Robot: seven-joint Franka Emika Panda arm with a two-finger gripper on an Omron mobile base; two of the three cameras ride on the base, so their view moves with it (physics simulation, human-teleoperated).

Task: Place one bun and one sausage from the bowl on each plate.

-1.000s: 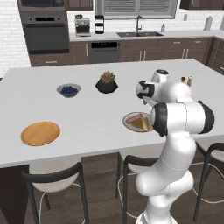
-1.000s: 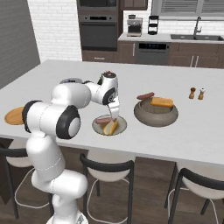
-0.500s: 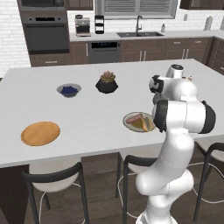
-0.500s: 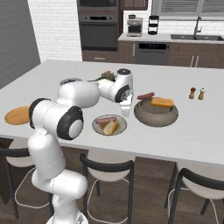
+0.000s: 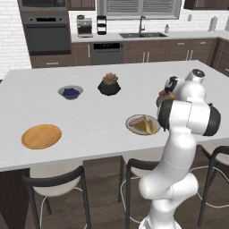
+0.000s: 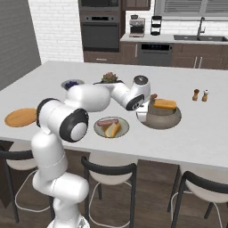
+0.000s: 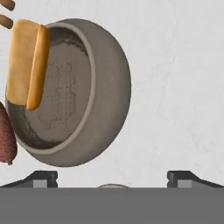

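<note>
The tan-grey bowl point(image 6: 165, 122) stands right of the pale grey plate point(image 6: 99, 130). A bun point(image 6: 164, 104) lies across the bowl's rim and a sausage point(image 6: 153, 96) leans at its far left edge. On the grey plate lie a sausage point(image 6: 107, 121) and a bun point(image 6: 113, 130). My gripper point(image 6: 143, 116) hangs open at the bowl's left side, holding nothing. The hand view has the bowl point(image 7: 109, 100), the bun point(image 7: 27, 63) and the sausage point(image 7: 6, 135) just beyond my open gripper point(image 7: 113, 179). The wooden plate point(image 5: 41, 136) lies bare at the far left.
A small bowl of blue berries point(image 5: 70, 92) and a black plant pot point(image 5: 109, 85) stand toward the back of the counter. Salt and pepper shakers point(image 6: 200, 95) stand beyond the bowl on the right. Stools line the counter's near edge.
My arm has swung right, from above the grey plate to the bowl's side. The gripper has stayed open. Bun and sausage on the grey plate have not moved.
</note>
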